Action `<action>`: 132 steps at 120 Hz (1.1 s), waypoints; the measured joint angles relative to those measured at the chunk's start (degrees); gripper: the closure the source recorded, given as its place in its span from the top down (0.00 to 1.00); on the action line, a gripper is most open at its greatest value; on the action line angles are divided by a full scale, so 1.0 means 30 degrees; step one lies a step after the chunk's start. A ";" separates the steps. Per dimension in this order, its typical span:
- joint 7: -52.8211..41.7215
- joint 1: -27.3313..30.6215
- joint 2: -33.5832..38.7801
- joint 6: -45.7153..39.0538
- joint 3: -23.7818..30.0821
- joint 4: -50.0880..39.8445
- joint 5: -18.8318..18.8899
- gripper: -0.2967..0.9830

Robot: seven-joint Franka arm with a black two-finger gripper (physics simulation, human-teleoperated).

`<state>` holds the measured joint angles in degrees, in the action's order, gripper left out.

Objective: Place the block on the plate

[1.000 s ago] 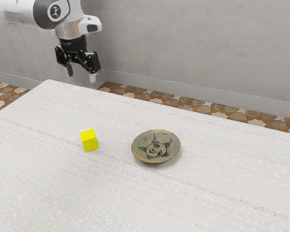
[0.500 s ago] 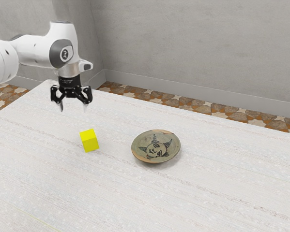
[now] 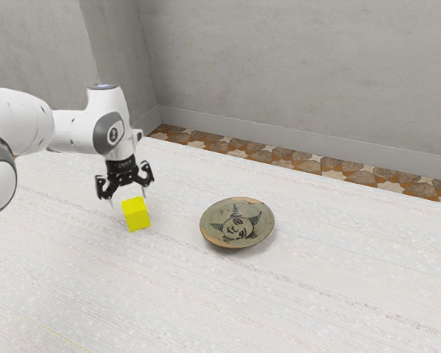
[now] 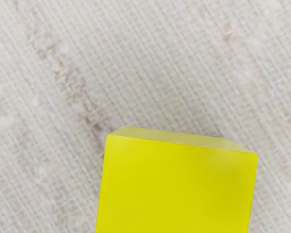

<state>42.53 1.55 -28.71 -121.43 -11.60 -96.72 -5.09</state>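
The black claw (image 3: 128,198) hung low over the table with its two fingers spread apart, pointing down and pinching nothing. The yellow block (image 3: 136,214) sat right by the fingertips, partly in front of the gap between them in the exterior view; whether either finger touched it could not be made out. In the wrist view the block's flat yellow face loomed large, close under the hand, with a thin strip of a paler side along one edge.

The block rested on the table, off the plate. The plate (image 3: 237,213) lay near it, toward the exterior view's right, apart from both block and claw. It was round and greenish grey, with dark markings across its middle and brownish patches at the rim, and it held nothing.

Above the claw, the white arm (image 3: 25,121) with its dark grey caps reached in from the exterior view's left. The table (image 3: 316,279) was whitish with faint streaks, and in the wrist view its surface had a woven look. Past its far edge ran a floor (image 3: 279,156) of brown and cream stones, then a pale baseboard (image 3: 279,138) and a plain grey wall (image 3: 294,66).
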 joint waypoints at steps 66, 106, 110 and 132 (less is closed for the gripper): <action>0.2527 -0.0255 -0.0806 -0.2283 0.0047 -0.0343 0.1452 0.77; 0.2607 -0.0229 -0.1460 -0.3268 0.0059 -0.0355 0.1448 0.77; 0.2547 -0.0227 -0.1477 -0.3313 0.0059 -0.0365 0.1447 0.77; 0.2232 -0.0225 -0.1472 -0.3512 0.0136 -0.0665 0.1159 0.77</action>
<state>49.23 0.88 -33.12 -131.97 -11.19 -98.71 -1.61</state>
